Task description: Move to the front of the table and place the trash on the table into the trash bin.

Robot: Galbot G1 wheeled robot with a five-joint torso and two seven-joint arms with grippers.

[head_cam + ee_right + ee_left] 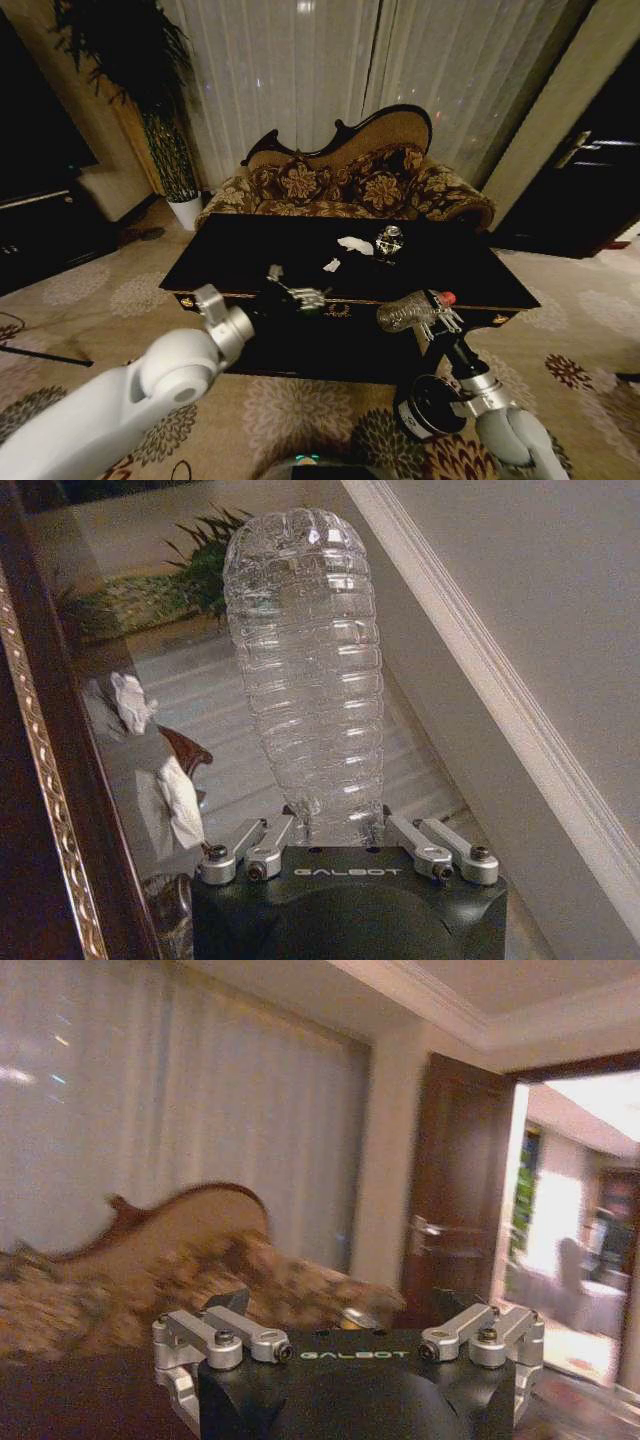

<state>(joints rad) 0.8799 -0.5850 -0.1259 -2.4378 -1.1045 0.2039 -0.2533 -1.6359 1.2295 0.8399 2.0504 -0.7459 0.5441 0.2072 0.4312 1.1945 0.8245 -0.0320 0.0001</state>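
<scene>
The table point(230, 262) carries white wads point(354, 244) and a shiny clear item point(389, 240) toward its sofa side. The trash bin point(428, 405) stands below its front edge. Over that edge, the right gripper point(428, 318) clamps a clear plastic bottle point(404, 312); the left gripper point(287, 288) hovers spread, empty.

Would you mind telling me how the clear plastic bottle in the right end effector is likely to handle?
The bottle looks empty, so probably light. Its thin ribbed walls may flex or crumple in the right end effector. Being round, it could roll if laid on the table.

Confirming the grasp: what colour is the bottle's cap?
Red, on the clear bottle in the right gripper; the head view shows it best.
</scene>
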